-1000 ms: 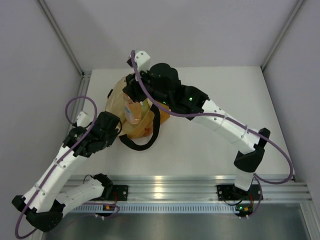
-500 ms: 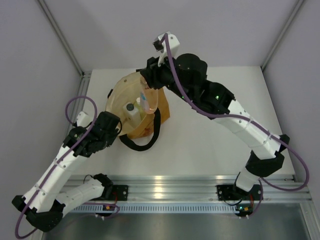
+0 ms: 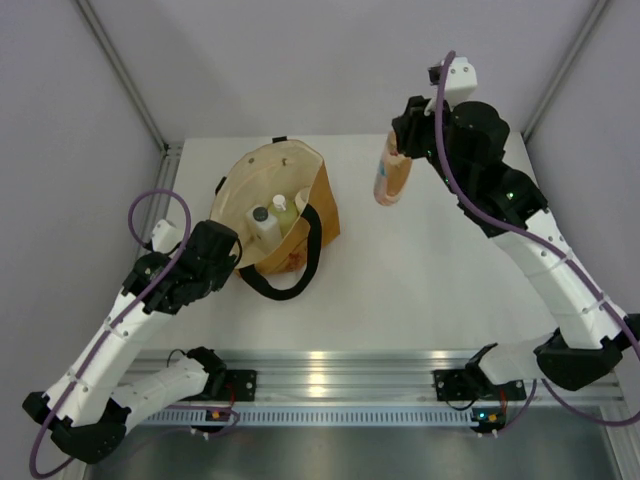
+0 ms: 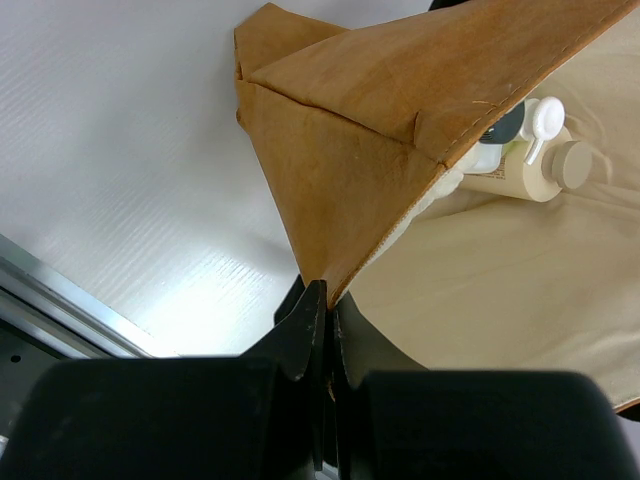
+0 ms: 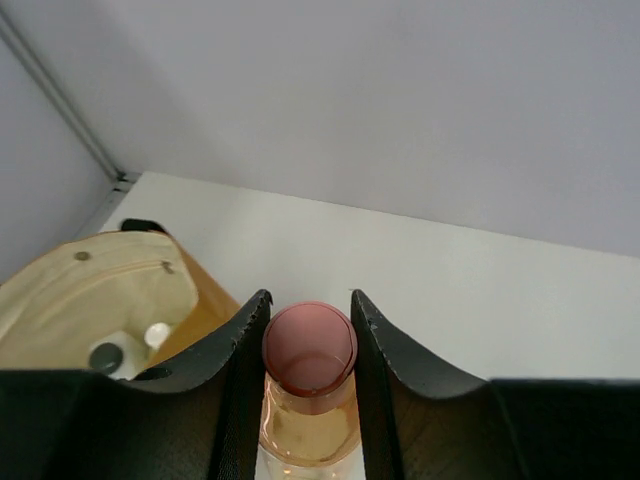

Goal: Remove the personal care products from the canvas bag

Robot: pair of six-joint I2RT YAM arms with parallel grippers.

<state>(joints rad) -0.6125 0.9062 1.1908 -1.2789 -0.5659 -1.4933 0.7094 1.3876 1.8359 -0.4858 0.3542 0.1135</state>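
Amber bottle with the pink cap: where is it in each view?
Top: amber bottle upper right of centre, held by the right end effector, right of the bag.
Left wrist: not in it.
Right wrist: bottom centre, between the fingers.
Shared landmark: the tan bag.

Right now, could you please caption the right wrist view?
Right gripper holds the amber bottle at its pink cap, canvas bag at left.

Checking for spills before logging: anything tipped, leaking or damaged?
Nothing stands out. The amber bottle hangs cap-up in the jaws of the right gripper, outside the canvas bag, whose rim the left gripper pinches; no spill visible.
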